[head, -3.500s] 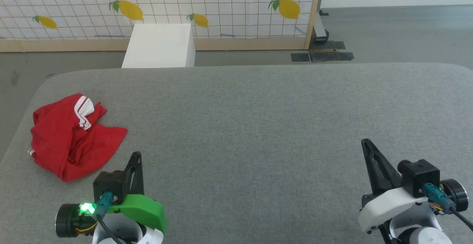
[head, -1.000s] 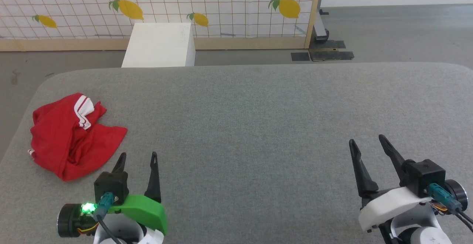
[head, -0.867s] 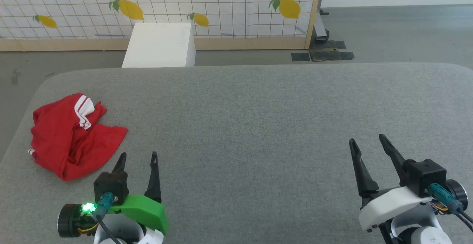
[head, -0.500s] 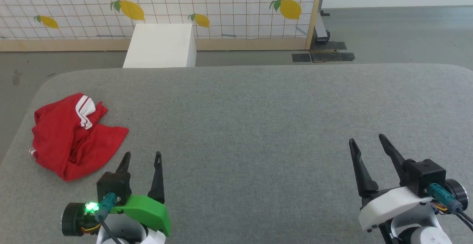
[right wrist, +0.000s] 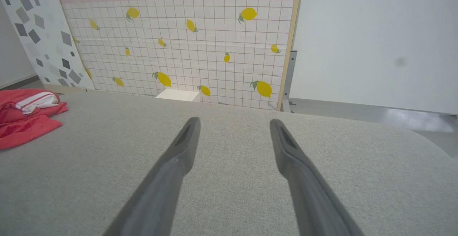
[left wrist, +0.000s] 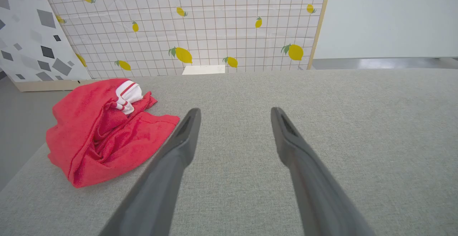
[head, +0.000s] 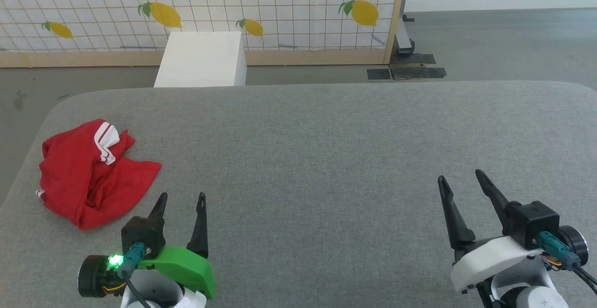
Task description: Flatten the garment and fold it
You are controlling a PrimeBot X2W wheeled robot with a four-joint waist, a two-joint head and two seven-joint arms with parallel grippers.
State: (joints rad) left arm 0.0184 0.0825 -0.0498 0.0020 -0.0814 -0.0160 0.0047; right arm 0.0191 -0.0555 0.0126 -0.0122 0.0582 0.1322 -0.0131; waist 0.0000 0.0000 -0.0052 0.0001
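A red shirt (head: 88, 172) lay in a crumpled heap on the big grey table (head: 326, 158). It was over on the robot's left side, close to the left edge and a bit toward the far end. A white sleeve (head: 106, 136) with red stripes stuck out near the top of the heap. The rest was all red folds, bunched up and not flat at all.

The left gripper (head: 182, 196) had a green cover and a little green light (head: 113, 261) glowing on its wrist. It sat low at the near left of the table. Its two dark fingers were spread wide apart and held nothing. The shirt's closest red edge lay near the tips, a little to their left, but did not touch them.

The right gripper (head: 459, 175) had a white cover and sat at the near right of the table. Its two dark fingers were spread wide apart too, with nothing between them. It was far away from the shirt, above bare grey cloth.

Both grippers pointed toward the far end of the table. Past that end a white box (head: 200, 60) stood on the grey floor (head: 489, 42). Behind the box was a wall panel (head: 280, 9) with little squares and yellow lemons on it.
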